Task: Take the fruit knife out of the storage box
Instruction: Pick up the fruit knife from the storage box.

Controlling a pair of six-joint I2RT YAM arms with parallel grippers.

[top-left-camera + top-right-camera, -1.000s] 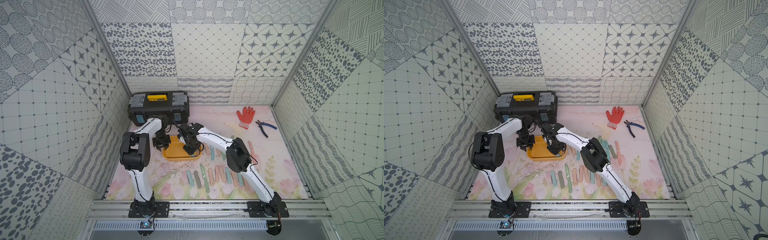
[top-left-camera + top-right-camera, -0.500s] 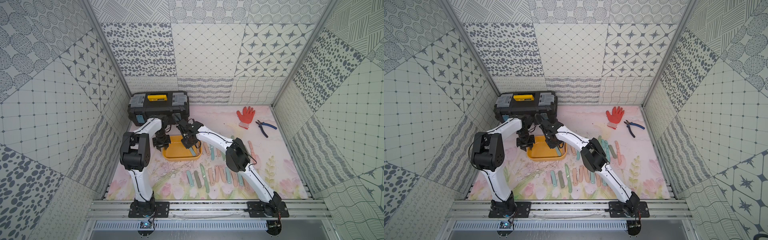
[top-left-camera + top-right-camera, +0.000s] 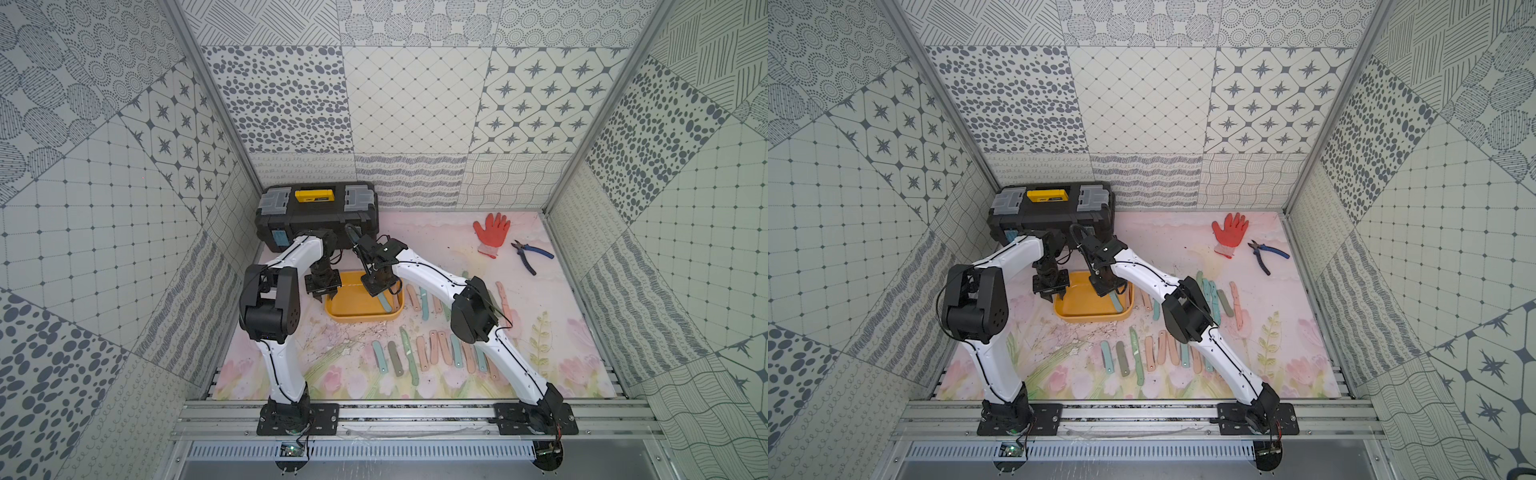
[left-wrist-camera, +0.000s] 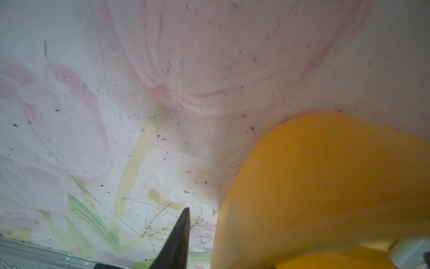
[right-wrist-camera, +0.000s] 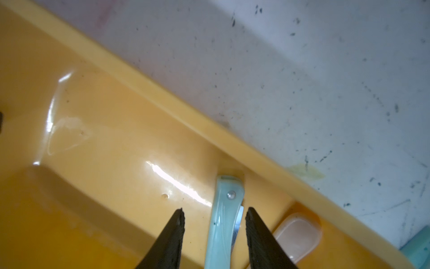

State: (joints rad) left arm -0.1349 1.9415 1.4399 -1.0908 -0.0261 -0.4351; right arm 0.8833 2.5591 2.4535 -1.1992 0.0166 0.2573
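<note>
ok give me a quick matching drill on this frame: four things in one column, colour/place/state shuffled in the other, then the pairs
Things:
1. fruit knife
2. storage box
3. right gripper
4. glove

Descriptions:
A. red, beside the pliers
B. open, one finger on each side of the knife
C. yellow, just nearer the robot than the black toolbox
D. mint green, lying in the box

Pairs: 1-D, 2-C, 3-B, 4-A
</note>
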